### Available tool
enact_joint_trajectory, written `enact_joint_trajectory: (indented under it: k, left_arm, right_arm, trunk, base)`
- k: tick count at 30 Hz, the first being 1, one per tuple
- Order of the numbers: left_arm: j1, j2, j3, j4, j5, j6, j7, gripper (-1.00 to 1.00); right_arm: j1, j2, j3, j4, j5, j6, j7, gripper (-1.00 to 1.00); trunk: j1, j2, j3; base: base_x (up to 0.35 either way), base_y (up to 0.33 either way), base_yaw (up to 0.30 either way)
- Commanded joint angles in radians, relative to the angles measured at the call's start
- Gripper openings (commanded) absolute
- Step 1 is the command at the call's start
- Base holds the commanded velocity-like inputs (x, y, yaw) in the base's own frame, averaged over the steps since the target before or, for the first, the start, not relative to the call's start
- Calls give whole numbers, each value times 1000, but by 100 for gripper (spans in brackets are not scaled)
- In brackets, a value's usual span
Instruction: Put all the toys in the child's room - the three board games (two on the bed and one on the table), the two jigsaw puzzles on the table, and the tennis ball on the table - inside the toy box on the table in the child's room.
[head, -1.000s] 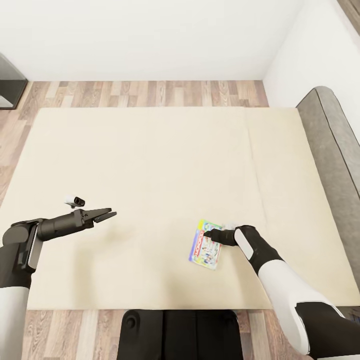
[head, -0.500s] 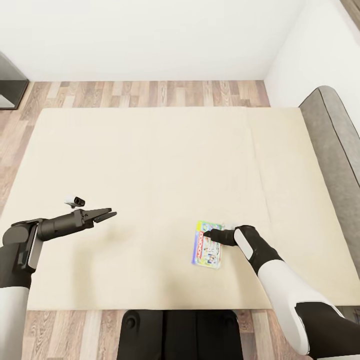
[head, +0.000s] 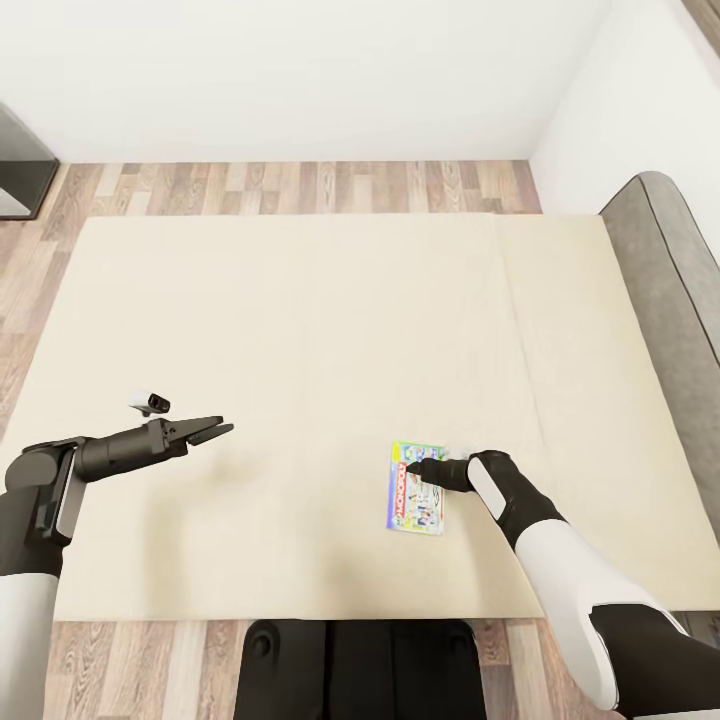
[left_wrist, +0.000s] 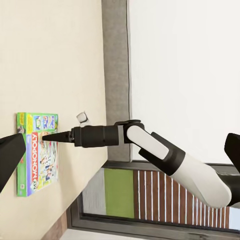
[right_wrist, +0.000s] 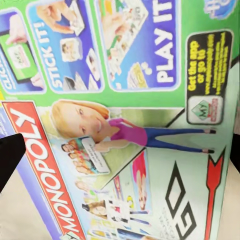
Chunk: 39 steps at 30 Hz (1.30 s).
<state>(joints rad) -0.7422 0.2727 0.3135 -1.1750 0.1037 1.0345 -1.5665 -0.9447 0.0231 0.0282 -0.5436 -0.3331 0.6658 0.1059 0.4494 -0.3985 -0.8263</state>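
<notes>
A white-and-green board game with a red Monopoly logo lies flat on the beige bed, near its front edge. My right gripper is open, its tips low over the box's upper end; whether they touch it I cannot tell. Up close, the box lid spreads between the two dark fingers. My left gripper hovers open over bare mattress far to the left, holding nothing. Between its fingers, the left wrist view shows the board game and the right gripper reaching onto it.
A grey headboard runs along the bed's right side against the white wall. Wood-plank floor lies beyond the bed, with a dark piece of furniture at the far left. My own dark base stands at the bed's front edge.
The board game has turned a little under the right gripper and now lies squarer to the bed. The view shifted slightly. The left arm has not moved.
</notes>
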Motion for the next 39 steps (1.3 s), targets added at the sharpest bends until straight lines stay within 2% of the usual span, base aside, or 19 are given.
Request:
enact_joint_trajectory:
  k: [1, 39]
  left_arm:
    - [0, 0, 0, 0, -1, 11, -4, 100]
    - [0, 0, -1, 0, -1, 11, -4, 100]
  right_arm:
    - [0, 0, 1, -1, 3, 4, 3, 100]
    - [0, 0, 2, -1, 4, 4, 3, 100]
  trunk:
    - [1, -2, -1]
    - [1, -2, -1]
  base:
    - [0, 33, 0]
    - [0, 26, 0]
